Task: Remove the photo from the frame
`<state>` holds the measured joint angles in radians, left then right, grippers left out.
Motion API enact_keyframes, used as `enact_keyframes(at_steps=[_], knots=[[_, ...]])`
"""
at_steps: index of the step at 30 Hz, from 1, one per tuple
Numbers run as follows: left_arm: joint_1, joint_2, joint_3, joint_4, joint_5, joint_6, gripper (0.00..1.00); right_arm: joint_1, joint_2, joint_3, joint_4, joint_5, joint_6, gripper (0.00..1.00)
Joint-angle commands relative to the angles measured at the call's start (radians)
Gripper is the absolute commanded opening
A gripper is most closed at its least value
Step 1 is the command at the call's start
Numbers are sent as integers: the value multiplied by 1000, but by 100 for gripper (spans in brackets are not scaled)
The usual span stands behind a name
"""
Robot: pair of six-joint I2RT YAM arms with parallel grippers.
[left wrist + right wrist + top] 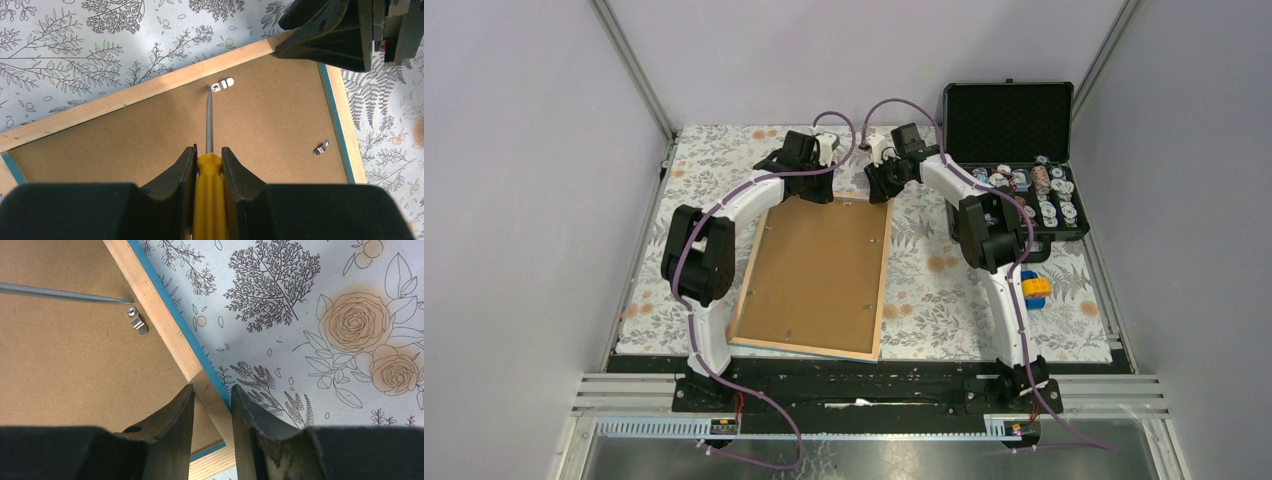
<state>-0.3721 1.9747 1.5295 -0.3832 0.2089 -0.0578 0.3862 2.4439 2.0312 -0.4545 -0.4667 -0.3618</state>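
The frame [814, 275] lies face down on the floral cloth, its brown fibreboard back up and its pale wood rim [125, 97] showing. The photo is hidden beneath it. My left gripper [209, 150] is shut on a yellow-handled screwdriver [209, 200]. The screwdriver's tip touches a metal clip [222, 84] near the frame's far edge. My right gripper [212, 392] is at the frame's far right corner, its jaws closed either side of the wood rim [165, 315]. The same clip [136, 320] and the screwdriver shaft [60, 294] show in the right wrist view.
A second clip [322, 147] sits by the frame's right rim. An open black case [1009, 120] with several small round items stands at the back right. A yellow and blue object [1035, 288] lies right of the right arm. Grey walls enclose the table.
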Motion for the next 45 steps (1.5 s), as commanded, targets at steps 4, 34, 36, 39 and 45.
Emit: enact_keyframes(at_steps=[4,34,36,39,45], knots=[[-23,-36,-33,-102,9,77,0,8,33,2,-18,-3,29,0],[-35,55,136,-20,-26,85,0,8,40,4,-16,-9,46,0],[-38,52,130,-26,-13,90,0,8,38,2,-18,-8,46,0],[-47,44,110,-26,1,95,0,8,39,3,-17,-6,46,0],[-63,29,80,-16,14,98,0,8,43,3,-17,-9,52,0]])
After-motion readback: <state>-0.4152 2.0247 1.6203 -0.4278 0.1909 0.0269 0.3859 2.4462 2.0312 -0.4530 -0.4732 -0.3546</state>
